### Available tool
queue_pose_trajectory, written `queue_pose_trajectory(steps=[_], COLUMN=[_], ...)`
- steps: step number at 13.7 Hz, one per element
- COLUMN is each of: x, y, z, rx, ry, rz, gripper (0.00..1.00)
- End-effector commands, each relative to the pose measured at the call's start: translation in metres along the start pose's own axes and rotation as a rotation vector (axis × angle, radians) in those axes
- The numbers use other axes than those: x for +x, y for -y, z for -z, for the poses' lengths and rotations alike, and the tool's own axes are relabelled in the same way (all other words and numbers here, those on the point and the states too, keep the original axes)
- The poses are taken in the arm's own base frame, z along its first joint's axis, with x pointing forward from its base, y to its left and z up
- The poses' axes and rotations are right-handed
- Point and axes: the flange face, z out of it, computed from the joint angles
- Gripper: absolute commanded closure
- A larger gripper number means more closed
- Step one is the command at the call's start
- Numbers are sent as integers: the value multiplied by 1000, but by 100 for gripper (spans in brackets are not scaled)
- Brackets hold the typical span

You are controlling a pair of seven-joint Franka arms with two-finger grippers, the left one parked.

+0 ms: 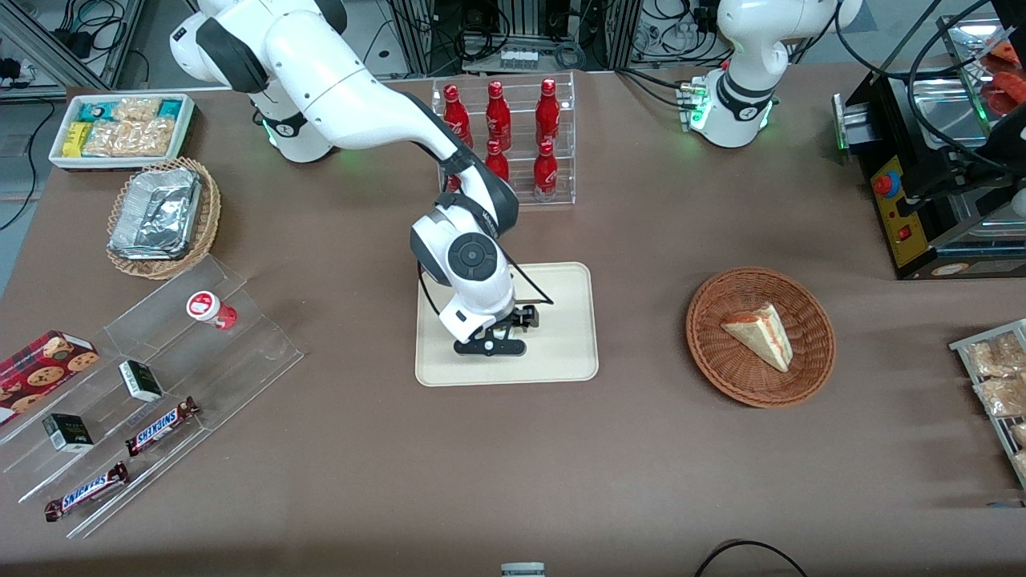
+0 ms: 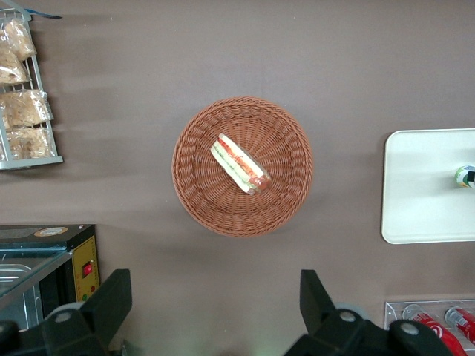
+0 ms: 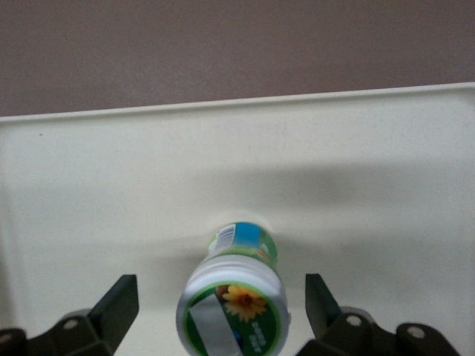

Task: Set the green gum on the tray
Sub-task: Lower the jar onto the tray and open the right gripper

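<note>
The green gum, a small white bottle with a green-and-white flower lid and a blue-green label, stands upright on the cream tray. My right gripper is open, with one black finger on each side of the bottle and a gap on both sides. In the front view the gripper hangs low over the tray, over the half toward the working arm's end, and hides most of the bottle. The left wrist view shows the gum standing on the tray.
A red bottle with a red-and-white lid stands on the clear acrylic stand with Snickers bars and small boxes. A wicker basket holding a sandwich sits toward the parked arm's end. A rack of red bottles stands farther from the camera than the tray.
</note>
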Motion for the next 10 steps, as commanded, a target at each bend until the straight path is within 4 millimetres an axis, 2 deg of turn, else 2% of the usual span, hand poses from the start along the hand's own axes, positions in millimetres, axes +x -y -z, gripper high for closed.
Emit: queue_pose_trajectory(steps=[1, 3, 5, 8, 10], x=[0, -3, -6, -8, -4], y=[3, -1, -11, -18, -33], z=[17, 34, 60, 103, 139], rx=[-1, -26, -63, -69, -60], ry=[8, 41, 95, 109, 127], rz=[19, 85, 150, 152, 169], gripper=[0, 0, 0, 0, 0])
